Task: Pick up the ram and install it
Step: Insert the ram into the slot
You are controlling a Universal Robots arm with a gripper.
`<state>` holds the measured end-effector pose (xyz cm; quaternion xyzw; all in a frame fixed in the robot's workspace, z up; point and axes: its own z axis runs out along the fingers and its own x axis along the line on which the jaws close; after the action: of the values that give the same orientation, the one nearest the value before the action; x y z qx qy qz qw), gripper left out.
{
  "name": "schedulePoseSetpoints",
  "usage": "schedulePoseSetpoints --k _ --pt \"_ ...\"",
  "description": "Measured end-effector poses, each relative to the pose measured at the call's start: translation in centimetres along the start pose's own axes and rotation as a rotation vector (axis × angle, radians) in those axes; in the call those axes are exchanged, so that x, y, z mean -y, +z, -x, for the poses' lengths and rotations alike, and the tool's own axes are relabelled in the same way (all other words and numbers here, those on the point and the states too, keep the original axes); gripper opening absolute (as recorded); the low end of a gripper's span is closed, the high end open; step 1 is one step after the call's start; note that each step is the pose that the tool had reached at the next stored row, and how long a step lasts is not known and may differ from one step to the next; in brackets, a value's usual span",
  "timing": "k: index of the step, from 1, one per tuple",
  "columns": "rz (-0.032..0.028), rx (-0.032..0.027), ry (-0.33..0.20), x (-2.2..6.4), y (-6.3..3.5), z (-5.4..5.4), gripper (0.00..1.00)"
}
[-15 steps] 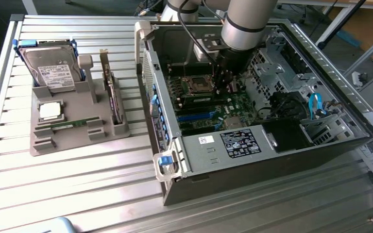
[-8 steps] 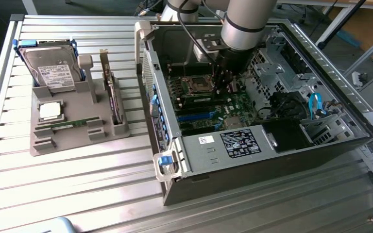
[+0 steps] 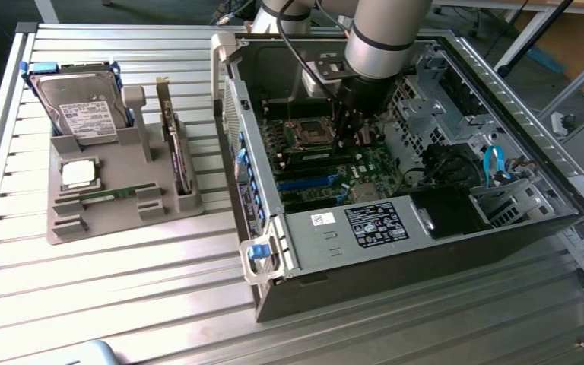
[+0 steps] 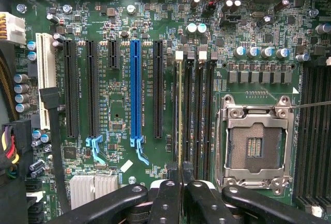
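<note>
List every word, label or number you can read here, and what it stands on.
Nothing reads legibly.
Hard drive label: print too small.
Black sticker on the computer case: too small.
White sticker beside it: too small.
Motherboard lettering beside the slots: blurred.

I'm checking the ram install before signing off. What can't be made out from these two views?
- Wrist view: the ram shows edge-on, so its chips and whether it is seated cannot be told.
- Wrist view: the ram's near end is covered by the gripper shut on it.
- Exterior view: the arm and shadow inside the case hide the grip.
- Exterior view: the hard drive label is too small to read.
</note>
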<state>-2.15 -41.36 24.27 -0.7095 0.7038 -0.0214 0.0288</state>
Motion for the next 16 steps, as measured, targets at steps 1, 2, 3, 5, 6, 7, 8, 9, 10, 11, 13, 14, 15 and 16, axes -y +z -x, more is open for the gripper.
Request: schedulePoseSetpoints --k 1,2,3,5,6,7,8,9,10,11,13,14,15,16 --pt "0.0 0.0 0.0 0.0 0.0 0.0 0.12" --pt "0.0 0.0001 0.0 0.0 0.01 0.0 0.12" --pt "-0.0001 0.0 0.0 -0.01 0.03 -0.01 0.12" --pt "-0.0015 0.0 0.0 -0.01 0.13 0.0 0.12" --pt "-0.0016 -0.0001 0.0 -0.01 0.15 0.0 0.12" --pt "-0.0017 0.0 0.0 -0.08 0.16 0.0 0.12" --pt "-0.0017 0.0 0.0 -0.08 0.17 0.0 0.12" --pt "-0.0017 -0.0001 0.0 -0.09 0.16 0.0 0.12" --pt "-0.0017 -0.0001 0.001 -0.09 0.17 0.0 0.12" --pt "-0.0017 -0.0001 0.002 -0.08 0.17 0.0 0.12" --pt "-0.0018 -0.0002 0.003 -0.08 0.17 0.0 0.12" --pt "-0.0018 -0.0002 0.003 -0.08 0.17 0.0 0.12" --pt "-0.0018 -0.0003 0.003 -0.08 0.17 0.0 0.12" --pt "-0.0018 -0.0003 0.004 -0.09 0.17 0.0 0.12"
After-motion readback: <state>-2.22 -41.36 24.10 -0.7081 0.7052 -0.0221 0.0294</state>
